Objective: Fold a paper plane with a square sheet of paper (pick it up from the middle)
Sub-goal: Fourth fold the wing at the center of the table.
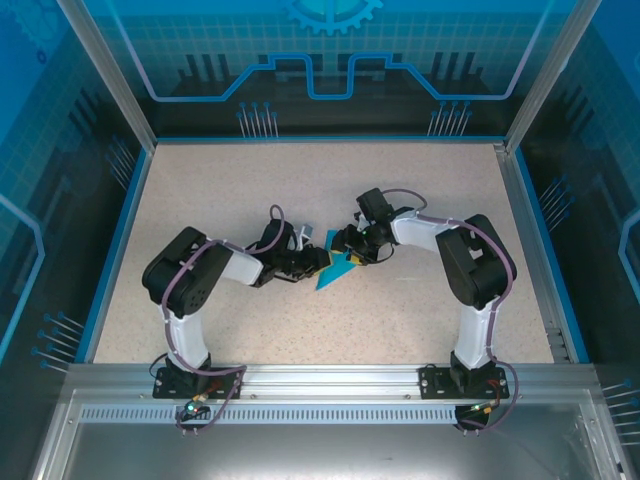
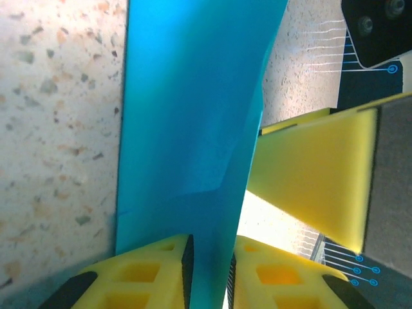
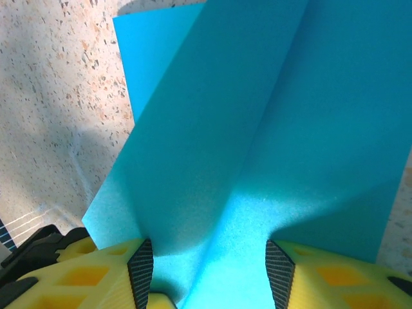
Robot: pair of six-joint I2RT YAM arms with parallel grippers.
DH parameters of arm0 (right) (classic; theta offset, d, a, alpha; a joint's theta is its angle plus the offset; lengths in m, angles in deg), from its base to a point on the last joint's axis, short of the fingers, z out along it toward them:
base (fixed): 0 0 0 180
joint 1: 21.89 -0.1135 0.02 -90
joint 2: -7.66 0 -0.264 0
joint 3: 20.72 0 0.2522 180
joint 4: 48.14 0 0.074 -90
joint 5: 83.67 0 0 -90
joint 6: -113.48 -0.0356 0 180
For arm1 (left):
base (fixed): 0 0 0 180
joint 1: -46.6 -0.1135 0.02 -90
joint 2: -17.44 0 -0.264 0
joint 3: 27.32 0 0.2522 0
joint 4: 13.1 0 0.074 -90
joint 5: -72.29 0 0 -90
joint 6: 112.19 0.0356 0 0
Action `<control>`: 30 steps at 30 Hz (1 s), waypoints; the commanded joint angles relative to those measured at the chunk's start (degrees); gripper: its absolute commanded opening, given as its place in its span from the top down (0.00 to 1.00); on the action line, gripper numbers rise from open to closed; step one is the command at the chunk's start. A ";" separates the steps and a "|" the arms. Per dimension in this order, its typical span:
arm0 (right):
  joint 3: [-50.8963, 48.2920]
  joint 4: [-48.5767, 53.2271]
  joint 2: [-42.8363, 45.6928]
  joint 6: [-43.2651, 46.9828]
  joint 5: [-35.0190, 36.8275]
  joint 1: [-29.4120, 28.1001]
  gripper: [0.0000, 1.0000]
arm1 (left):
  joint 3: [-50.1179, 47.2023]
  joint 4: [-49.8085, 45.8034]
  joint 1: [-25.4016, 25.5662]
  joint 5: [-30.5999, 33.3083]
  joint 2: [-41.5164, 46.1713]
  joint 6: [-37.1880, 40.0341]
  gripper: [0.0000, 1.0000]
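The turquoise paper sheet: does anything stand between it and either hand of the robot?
Nothing visible does. The folded turquoise-blue paper sheet runs between the yellow fingers of the left hand, and it lies directly before the spread fingers of the right hand.

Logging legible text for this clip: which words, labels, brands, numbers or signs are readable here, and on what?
None: no readable text on anything in view.
The back wall carries a gear emblem and circuit-style lines, but no letters or numbers.
The blue paper and the speckled table are unmarked.
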State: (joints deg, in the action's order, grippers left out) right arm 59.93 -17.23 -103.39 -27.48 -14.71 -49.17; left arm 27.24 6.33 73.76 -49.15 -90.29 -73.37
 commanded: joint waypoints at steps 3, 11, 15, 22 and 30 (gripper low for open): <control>1.04 5.58 -2.92 -0.15 3.43 -0.09 0.47 | -2.01 -2.99 -0.88 -1.61 6.05 0.48 0.74; 2.88 8.51 -4.53 0.17 4.98 -0.64 0.47 | -3.46 -10.32 -1.19 1.77 14.21 3.71 0.73; 4.37 10.60 -5.36 0.18 5.90 -0.91 0.46 | -2.29 -8.62 -0.41 -0.39 13.61 3.62 0.73; 5.61 12.50 -6.20 -0.13 6.62 -1.06 0.42 | 1.02 -9.11 0.85 -1.89 9.54 4.32 0.75; 6.23 14.38 -6.82 -1.36 7.81 -1.02 0.42 | 4.19 -12.28 2.02 -2.15 6.06 6.40 0.78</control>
State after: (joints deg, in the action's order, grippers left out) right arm 66.73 -8.42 -106.62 -27.94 -12.11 -50.14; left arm 29.86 -3.44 75.40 -50.16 -83.18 -69.37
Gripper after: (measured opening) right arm 0.578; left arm 0.219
